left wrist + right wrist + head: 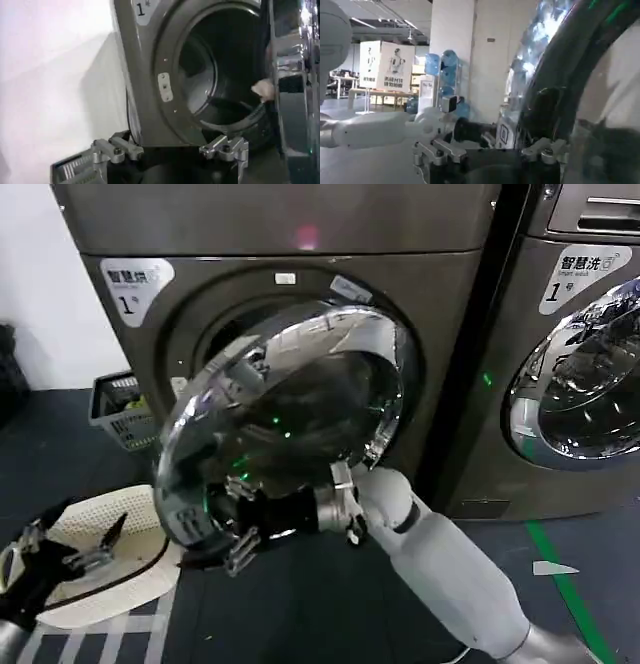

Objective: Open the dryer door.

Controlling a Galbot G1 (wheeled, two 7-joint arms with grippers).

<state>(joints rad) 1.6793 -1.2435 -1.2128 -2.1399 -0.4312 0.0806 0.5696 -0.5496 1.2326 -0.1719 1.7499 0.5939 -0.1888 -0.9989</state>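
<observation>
- Right end effector: positioned at lower centre of the head view, at the lower left rim of the dryer door. Its metal fingers are spread, one above and one below the rim edge; whether they actually press on the rim cannot be told.
- In the right wrist view, the right end effector shows two finger bases spread apart at the bottom of the frame, with the chrome ring of the dryer door rising just beside it on the right.
- Right arm: white forearm running from the lower right of the head view up and left to the wrist at the door.
- Dryer door: swung partly out from the dryer, hinged on its right side, the chrome ring and dark glass facing the camera at a tilt. The drum opening is exposed behind its upper left edge.
- In the left wrist view, the drum opening is dark and uncovered, and the dryer door stands edge-on at the right of the frame.
- Left end effector: at the lower left of the head view, well apart from the door, fingers spread, above a white mesh basket on the floor. In the left wrist view, the left end effector shows both finger bases apart, holding nothing.
- A second machine stands at the right of the head view, door closed.
- A grey basket sits left of the dryer.
</observation>
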